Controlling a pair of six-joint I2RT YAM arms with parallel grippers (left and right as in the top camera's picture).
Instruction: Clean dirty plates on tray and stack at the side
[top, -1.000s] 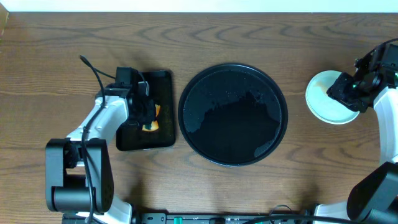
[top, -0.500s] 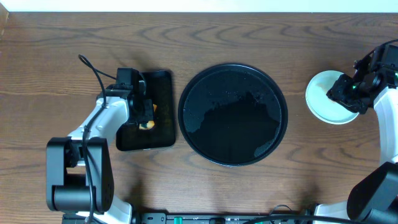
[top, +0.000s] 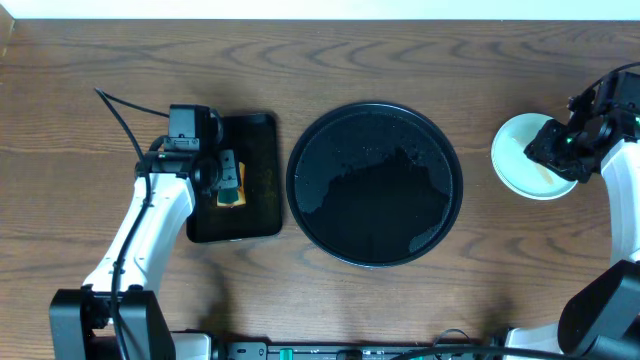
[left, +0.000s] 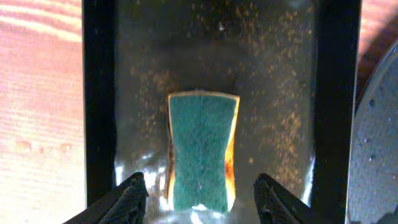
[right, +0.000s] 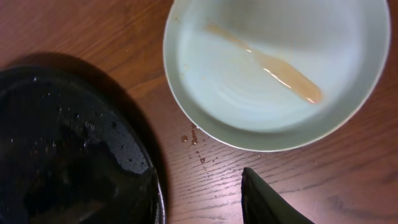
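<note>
Probably close to finished. Large round glossy black tray (top: 375, 185) in the middle of the wooden desk (top: 400, 60), wet and bare of plates. Small pale blue-green round plates (right: 236, 68) stacked on the desk just right of its rim, not touching; at least 2 rims visible. Thin orange-brown streak (right: 267, 65) on the top one, smear or reflection, cannot tell. Left fingers (left: 132, 194) spread wide on both sides of the green and yellow sponge (left: 202, 155) lying in the smaller rectangular black tray (left: 96, 93), not pinching it. Both right fingers (right: 264, 199) visible beside the stack: spread apart. Left to do, perhaps: 1 more wipe, in case of real dirt there.
</note>
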